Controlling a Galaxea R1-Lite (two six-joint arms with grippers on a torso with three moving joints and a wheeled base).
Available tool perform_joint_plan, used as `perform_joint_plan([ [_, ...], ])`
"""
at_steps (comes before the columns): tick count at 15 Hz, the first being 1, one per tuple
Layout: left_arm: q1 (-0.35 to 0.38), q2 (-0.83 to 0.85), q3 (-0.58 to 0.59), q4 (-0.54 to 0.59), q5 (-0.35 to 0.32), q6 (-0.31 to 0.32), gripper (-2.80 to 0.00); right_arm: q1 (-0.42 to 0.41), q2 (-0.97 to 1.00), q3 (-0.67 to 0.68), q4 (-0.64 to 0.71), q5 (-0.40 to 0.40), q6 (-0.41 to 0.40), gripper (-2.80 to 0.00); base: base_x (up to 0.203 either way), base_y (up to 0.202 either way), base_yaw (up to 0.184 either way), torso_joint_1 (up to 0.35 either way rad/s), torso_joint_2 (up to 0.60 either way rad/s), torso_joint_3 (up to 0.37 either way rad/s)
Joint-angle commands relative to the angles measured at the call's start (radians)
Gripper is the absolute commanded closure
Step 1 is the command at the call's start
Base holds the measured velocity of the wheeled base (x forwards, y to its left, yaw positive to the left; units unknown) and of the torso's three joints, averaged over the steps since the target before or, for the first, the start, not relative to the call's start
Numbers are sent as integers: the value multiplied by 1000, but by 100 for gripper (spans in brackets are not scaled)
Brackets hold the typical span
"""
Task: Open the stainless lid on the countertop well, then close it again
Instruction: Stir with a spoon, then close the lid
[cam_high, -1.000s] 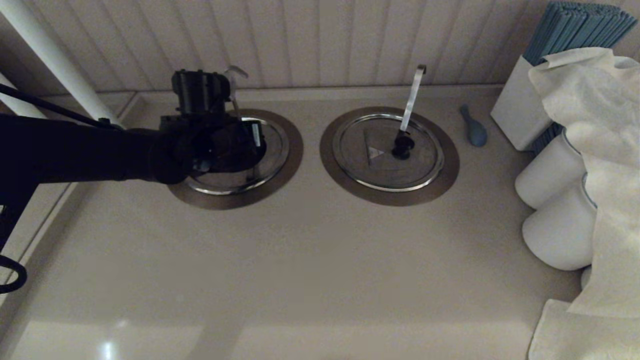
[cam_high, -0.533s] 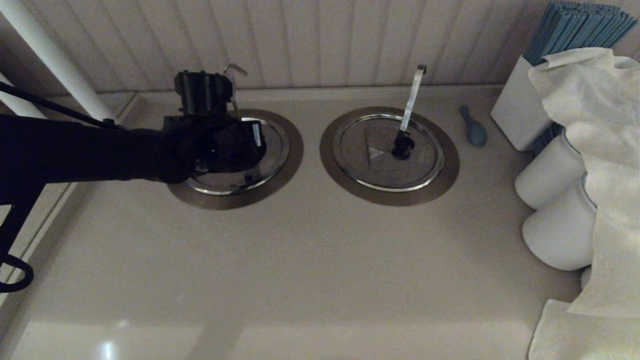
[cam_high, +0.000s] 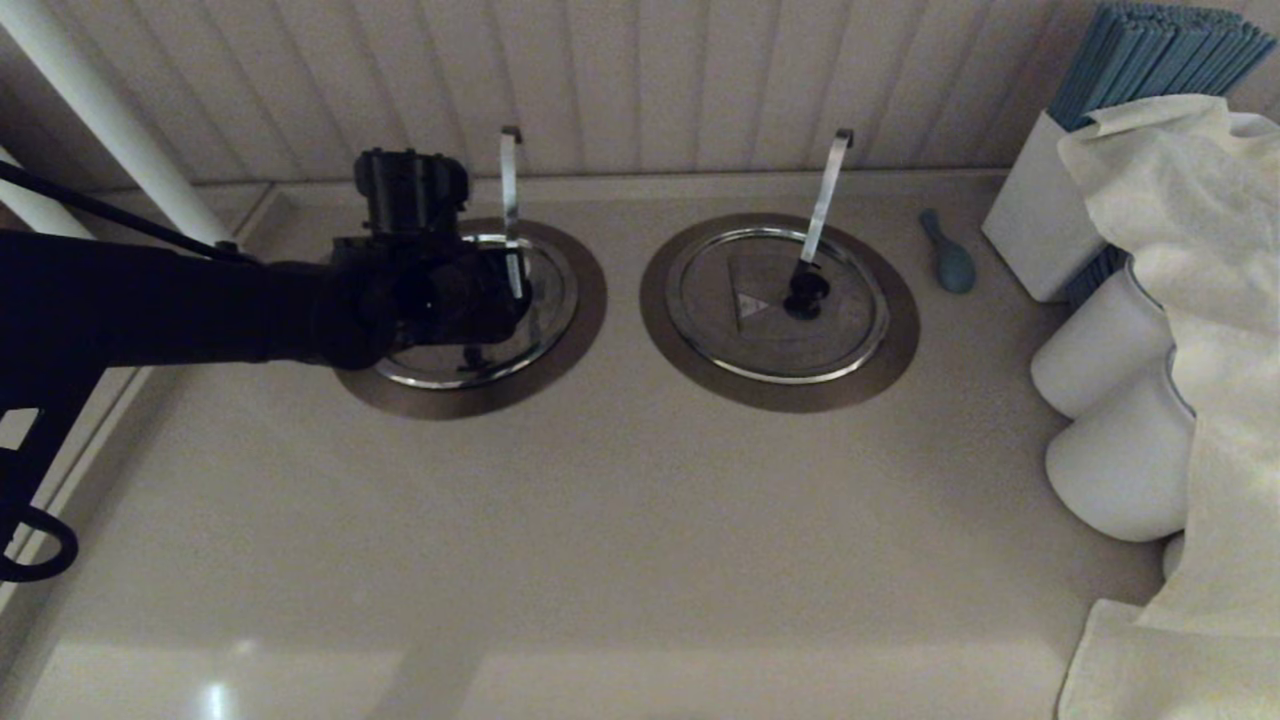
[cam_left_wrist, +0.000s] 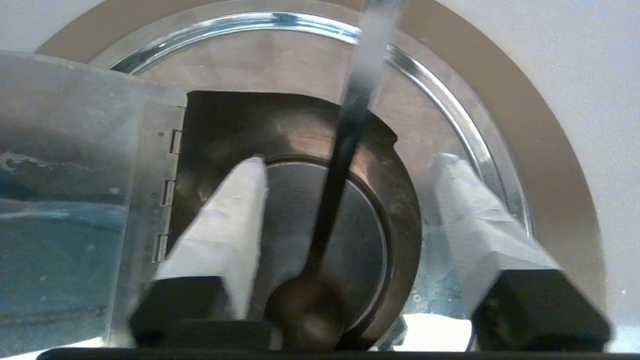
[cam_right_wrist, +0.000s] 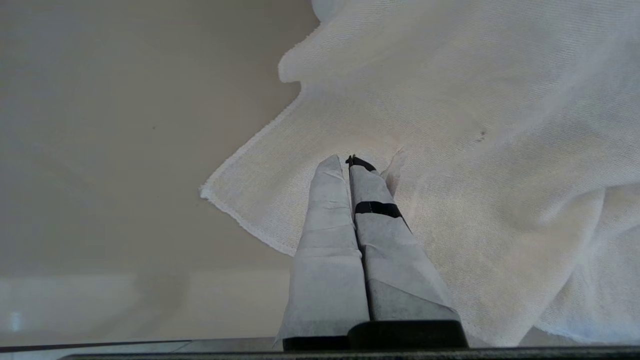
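Both padded fingers (cam_left_wrist: 225, 220) of the left gripper (cam_high: 470, 300) stand spread over the stainless lid (cam_high: 545, 300), its flap (cam_left_wrist: 75, 200) folded up off the countertop well (cam_high: 585, 330), likely mid-opening; right gripper (cam_right_wrist: 350, 170) parked, pressed closed.

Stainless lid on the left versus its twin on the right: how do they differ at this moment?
The stainless lid has its flap folded back, exposing the countertop well; the twin lid lies fully shut. The open left claw hovers over the stainless lid; nothing is above the twin lid. The stainless lid's rod stands upright; the twin lid's strip leans. Both are round steel discs in brushed collars.
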Motion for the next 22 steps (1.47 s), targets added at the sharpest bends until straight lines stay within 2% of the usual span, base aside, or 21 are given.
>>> perform_joint_plan([
  [1, 0, 1, -2, -3, 2, -1, -280, 0, 1, 0, 0, 0, 0, 0, 0, 0, 0, 0, 0, 0],
  [8, 38, -63, -23, -2, -4, -40, -280, 0, 1, 0, 0, 0, 0, 0, 0, 0, 0, 0, 0, 0],
  [10, 108, -152, -26, 5, -24, -43, -280, 0, 1, 0, 0, 0, 0, 0, 0, 0, 0, 0, 0, 0],
  [12, 174, -255, -18, 43, -94, -49, -280, 0, 1, 0, 0, 0, 0, 0, 0, 0, 0, 0, 0, 0],
  [15, 278, -375, -3, 194, -293, -107, -280, 0, 1, 0, 0, 0, 0, 0, 0, 0, 0, 0, 0, 0],
  [16, 302, -383, -5, 262, -318, -113, -280, 0, 1, 0, 0, 0, 0, 0, 0, 0, 0, 0, 0, 0],
  [18, 327, -381, -15, 408, -327, -97, -280, 0, 1, 0, 0, 0, 0, 0, 0, 0, 0, 0, 0, 0],
  [20, 343, -375, -9, 538, -329, -44, -280, 0, 1, 0, 0, 0, 0, 0, 0, 0, 0, 0, 0, 0],
  [22, 346, -362, -6, 616, -331, -30, -280, 0, 1, 0, 0, 0, 0, 0, 0, 0, 0, 0, 0, 0],
])
